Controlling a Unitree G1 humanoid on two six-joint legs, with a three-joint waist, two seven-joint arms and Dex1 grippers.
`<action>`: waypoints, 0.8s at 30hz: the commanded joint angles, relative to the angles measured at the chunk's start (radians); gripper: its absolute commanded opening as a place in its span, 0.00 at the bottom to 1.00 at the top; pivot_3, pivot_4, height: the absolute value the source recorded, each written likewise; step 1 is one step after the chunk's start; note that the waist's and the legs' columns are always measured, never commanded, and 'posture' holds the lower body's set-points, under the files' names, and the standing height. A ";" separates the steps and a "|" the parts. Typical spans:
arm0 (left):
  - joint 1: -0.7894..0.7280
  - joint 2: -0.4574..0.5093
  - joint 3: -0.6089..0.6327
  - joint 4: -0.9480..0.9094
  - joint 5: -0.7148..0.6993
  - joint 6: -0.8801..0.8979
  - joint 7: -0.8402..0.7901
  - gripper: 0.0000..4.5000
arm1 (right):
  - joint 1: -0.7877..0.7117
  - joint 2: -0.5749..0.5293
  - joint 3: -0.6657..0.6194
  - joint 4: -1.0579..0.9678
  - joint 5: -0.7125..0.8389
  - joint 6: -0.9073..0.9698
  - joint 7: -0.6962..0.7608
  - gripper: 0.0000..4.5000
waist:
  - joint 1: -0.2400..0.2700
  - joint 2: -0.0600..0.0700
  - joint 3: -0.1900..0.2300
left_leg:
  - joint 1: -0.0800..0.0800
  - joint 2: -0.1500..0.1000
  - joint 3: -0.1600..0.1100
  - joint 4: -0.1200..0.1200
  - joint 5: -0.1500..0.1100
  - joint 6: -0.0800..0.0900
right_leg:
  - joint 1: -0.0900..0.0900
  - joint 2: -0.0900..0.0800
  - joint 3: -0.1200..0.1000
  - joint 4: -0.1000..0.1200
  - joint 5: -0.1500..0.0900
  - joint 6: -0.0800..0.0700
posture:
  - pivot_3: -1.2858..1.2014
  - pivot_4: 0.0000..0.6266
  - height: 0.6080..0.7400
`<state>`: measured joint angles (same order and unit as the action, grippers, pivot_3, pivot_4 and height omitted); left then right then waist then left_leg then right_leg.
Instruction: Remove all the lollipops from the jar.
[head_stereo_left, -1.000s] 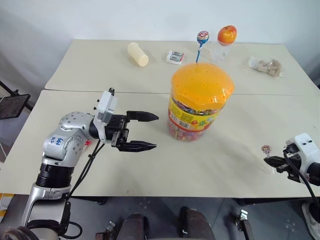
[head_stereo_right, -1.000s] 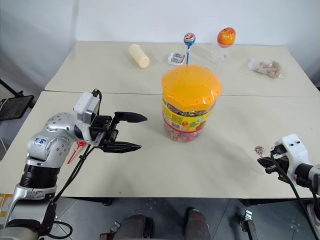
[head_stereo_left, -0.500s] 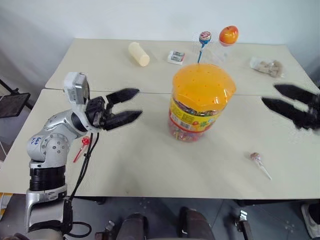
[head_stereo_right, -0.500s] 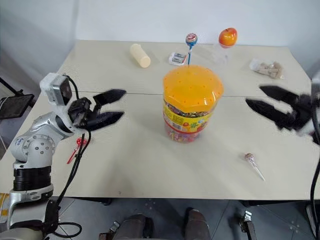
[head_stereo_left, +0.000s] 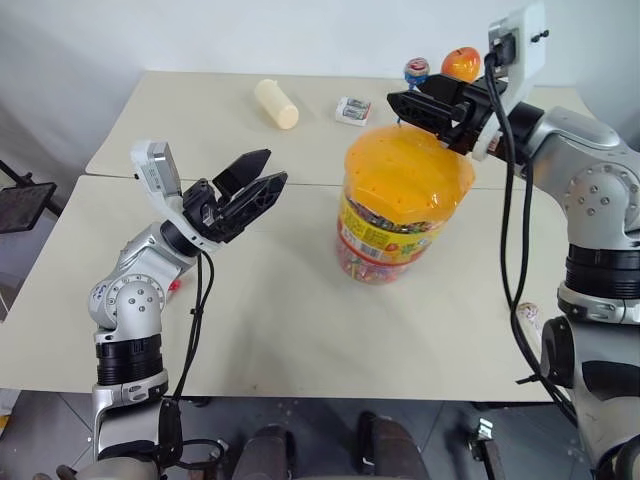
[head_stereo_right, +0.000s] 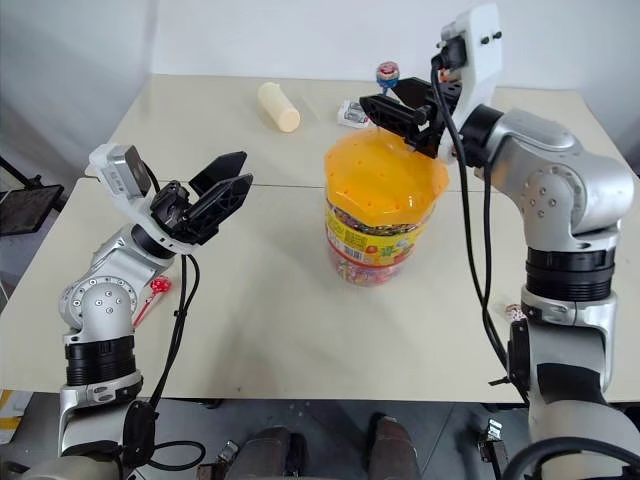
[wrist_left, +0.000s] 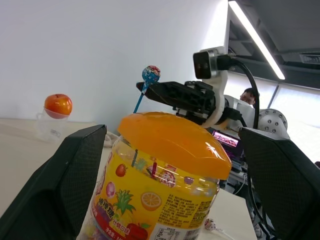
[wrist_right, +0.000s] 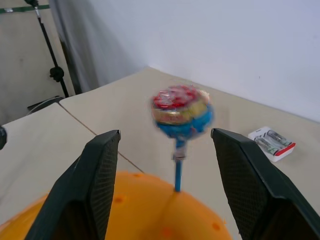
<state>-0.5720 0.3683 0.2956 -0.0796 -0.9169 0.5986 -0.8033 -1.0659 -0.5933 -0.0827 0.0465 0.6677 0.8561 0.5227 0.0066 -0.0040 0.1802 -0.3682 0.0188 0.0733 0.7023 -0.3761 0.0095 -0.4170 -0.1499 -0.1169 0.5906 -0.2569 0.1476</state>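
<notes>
The jar (head_stereo_left: 403, 190), a clear tub with a domed orange lid, stands mid-table. A blue-red lollipop (wrist_right: 182, 111) on a blue stick rises from the lid. My right gripper (head_stereo_left: 405, 95) hovers over the lid's far side. It is open, and its fingers (wrist_right: 92, 190) flank the lollipop head without touching it. My left gripper (head_stereo_left: 272, 167) is open and empty, raised to the jar's left and pointing at it. A red lollipop (head_stereo_right: 155, 287) lies on the table by my left arm. A pinkish lollipop (head_stereo_left: 527, 312) lies near the front right, partly behind my right arm.
A cream cylinder (head_stereo_left: 276, 106), a small battery pack (head_stereo_left: 352, 110) and an orange-red ball on a clear stand (head_stereo_left: 460, 63) sit on the far table. A seam (head_stereo_left: 300, 186) joins the two tables. A black object (head_stereo_left: 20, 205) stands off the left edge.
My right gripper let go of the pinkish lollipop at the front right, opened, and swung up and left to the blue lollipop. My left gripper rose slightly and turned toward the jar.
</notes>
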 joint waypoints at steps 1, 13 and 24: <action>-0.008 0.002 0.009 -0.039 -0.020 -0.019 0.001 1.00 | -0.035 0.006 0.010 0.013 -0.025 0.017 0.016 0.67 | -0.007 0.000 0.000 | 0.000 0.000 0.000 0.001 0.000 0.000 | 0.000 0.000 0.000 0.000 0.000 0.000 | 0.52 0.24 1.00; -0.048 -0.031 0.021 -0.015 -0.045 -0.044 0.014 1.00 | -0.071 0.019 -0.002 0.036 -0.050 0.041 0.061 0.01 | -0.012 0.000 0.000 | 0.000 0.001 0.000 0.003 0.000 0.000 | 0.001 0.000 0.000 0.000 0.000 0.000 | 0.52 0.24 1.00; -0.071 -0.025 0.018 0.012 -0.081 -0.043 -0.079 1.00 | -0.173 0.005 -0.228 0.096 0.041 -0.041 0.067 0.00 | -0.012 0.000 0.000 | -0.001 0.001 0.001 0.002 0.000 0.000 | 0.000 0.000 0.000 0.000 0.000 0.000 | 0.52 0.24 1.00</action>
<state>-0.6200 0.3322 0.3052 -0.0605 -0.9610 0.5640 -0.8397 -1.1694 -0.5688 -0.2013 0.1569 0.6624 0.8706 0.6058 -0.0055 -0.0039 0.1804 -0.3699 0.0193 0.0739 0.7047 -0.3760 0.0095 -0.4171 -0.1498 -0.1169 0.5905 -0.2570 0.1476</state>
